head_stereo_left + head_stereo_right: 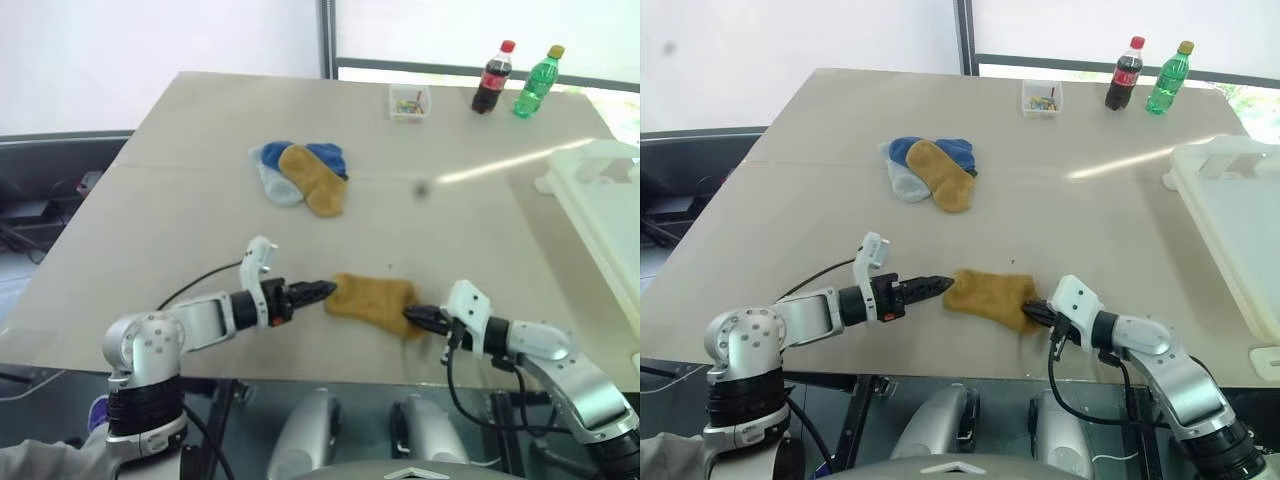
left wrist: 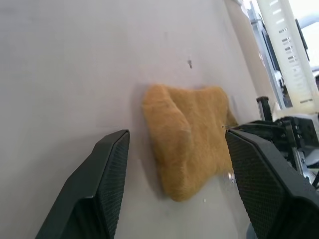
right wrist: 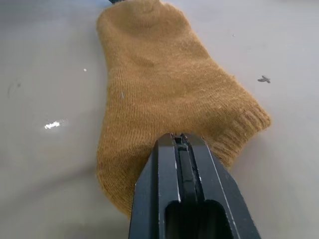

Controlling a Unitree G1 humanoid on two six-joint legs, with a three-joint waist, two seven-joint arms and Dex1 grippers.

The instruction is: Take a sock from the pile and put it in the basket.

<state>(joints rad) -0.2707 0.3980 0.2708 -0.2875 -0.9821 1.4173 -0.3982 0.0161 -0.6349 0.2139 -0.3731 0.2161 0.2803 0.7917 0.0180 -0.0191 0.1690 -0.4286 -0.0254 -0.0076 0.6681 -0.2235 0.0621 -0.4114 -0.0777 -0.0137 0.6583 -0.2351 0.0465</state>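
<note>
The mustard sock (image 1: 372, 300) lies flat on the near part of the desk (image 1: 200, 210), apart from the pile (image 1: 303, 174) farther off. The right gripper (image 1: 418, 317) is clamped shut on its right cuff edge, while the left gripper (image 1: 322, 291) stands open at its left end. A good lift likely needs a firm pinch, raised clear before swinging right to the basket (image 1: 600, 210).

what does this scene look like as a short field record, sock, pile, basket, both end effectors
sock: mustard-yellow sock flat on the table, apart from the pile
pile: blue, pale and mustard socks farther back
basket: white bin at the table's right edge
left end effector: open, straddling the sock's end
right end effector: shut on the sock's edge
</note>
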